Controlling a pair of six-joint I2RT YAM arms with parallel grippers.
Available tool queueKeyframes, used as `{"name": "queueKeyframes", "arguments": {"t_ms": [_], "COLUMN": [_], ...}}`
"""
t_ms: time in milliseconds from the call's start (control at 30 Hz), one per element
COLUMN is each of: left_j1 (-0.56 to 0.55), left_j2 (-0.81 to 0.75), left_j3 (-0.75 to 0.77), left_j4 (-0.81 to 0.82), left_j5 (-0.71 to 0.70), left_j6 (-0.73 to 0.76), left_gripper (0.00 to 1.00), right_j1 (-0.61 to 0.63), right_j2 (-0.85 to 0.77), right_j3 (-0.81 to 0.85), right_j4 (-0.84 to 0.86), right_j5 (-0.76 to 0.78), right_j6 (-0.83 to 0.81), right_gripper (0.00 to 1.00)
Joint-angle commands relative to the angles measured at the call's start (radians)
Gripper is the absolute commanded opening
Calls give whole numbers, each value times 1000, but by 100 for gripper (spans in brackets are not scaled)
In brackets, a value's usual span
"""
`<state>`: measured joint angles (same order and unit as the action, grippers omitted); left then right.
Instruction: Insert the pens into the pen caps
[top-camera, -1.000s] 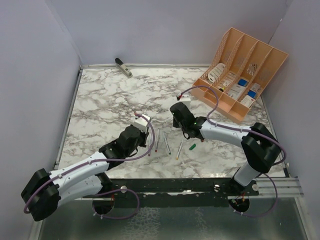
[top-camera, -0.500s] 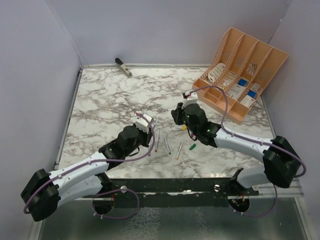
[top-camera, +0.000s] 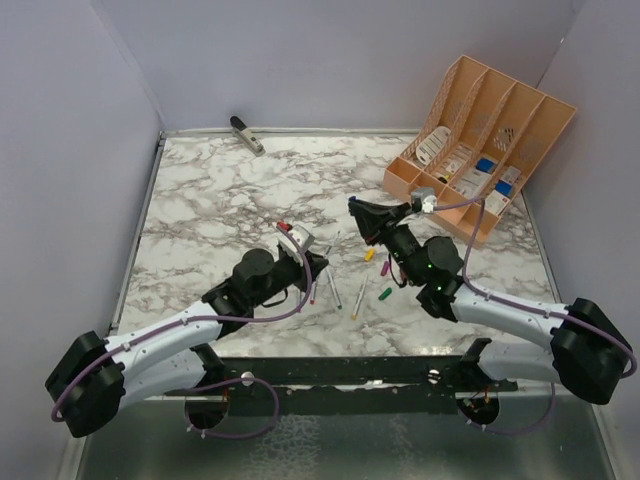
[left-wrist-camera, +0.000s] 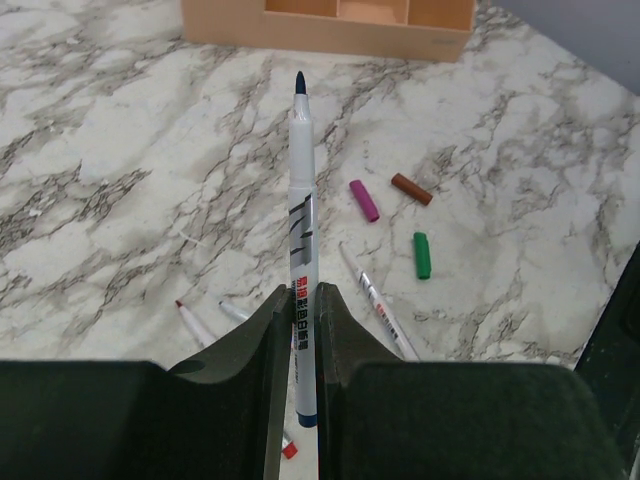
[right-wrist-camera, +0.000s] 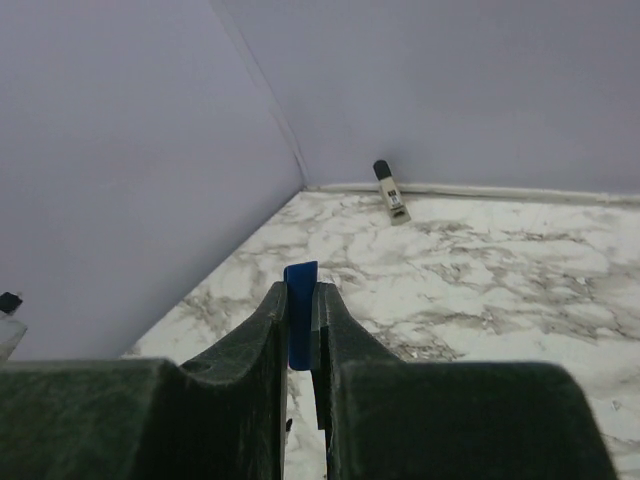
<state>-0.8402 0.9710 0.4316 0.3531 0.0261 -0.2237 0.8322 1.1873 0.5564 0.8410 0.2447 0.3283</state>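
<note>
My left gripper (left-wrist-camera: 298, 295) is shut on a silvery pen (left-wrist-camera: 300, 190) whose dark blue tip points away toward the organizer. In the top view it (top-camera: 315, 263) sits near the centre. My right gripper (right-wrist-camera: 299, 292) is shut on the blue cap (right-wrist-camera: 299, 310), held off the table and facing the left wall; in the top view it (top-camera: 357, 207) is raised right of centre. Loose pens (top-camera: 333, 287) (top-camera: 358, 301) lie between the arms. A purple cap (left-wrist-camera: 364, 200), a red-brown cap (left-wrist-camera: 411, 188) and a green cap (left-wrist-camera: 422, 254) lie ahead of the left gripper. A yellow cap (top-camera: 368, 255) lies near them.
The orange organizer (top-camera: 520, 130) with blue and white items stands at the back right. A dark-and-white clip-like object (top-camera: 246, 134) lies at the back wall, also in the right wrist view (right-wrist-camera: 391, 190). Purple walls enclose the marble table (top-camera: 220, 200).
My right arm has swung forward and turned, so its gripper now rises and faces left. My left gripper has shifted right and turned toward the caps with the pen.
</note>
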Motion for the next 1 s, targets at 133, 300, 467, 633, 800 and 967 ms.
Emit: {"name": "queueKeyframes", "arguments": {"t_ms": [133, 300, 467, 633, 800, 967], "left_j1": [-5, -7, -8, -10, -18, -20], "left_j2": [23, 7, -23, -26, -7, 10], "left_j3": [40, 13, -22, -34, -30, -23], "left_j4": [207, 289, 377, 427, 453, 460], "left_j5": [123, 142, 149, 172, 182, 180], "left_j6": [-52, -92, -101, -105, -103, -95], "left_gripper": [0, 0, 0, 0, 0, 0], "right_j1": [4, 4, 5, 4, 4, 4], "right_j2": [39, 58, 60, 55, 64, 73], "right_j3": [-91, -103, -132, -129, -124, -121], "right_j4": [492, 570, 662, 685, 692, 703], "right_j5": [-90, -110, -135, -169, -183, -196], "right_j6": [21, 35, 62, 74, 83, 102], "right_gripper": [1, 1, 1, 1, 1, 1]}}
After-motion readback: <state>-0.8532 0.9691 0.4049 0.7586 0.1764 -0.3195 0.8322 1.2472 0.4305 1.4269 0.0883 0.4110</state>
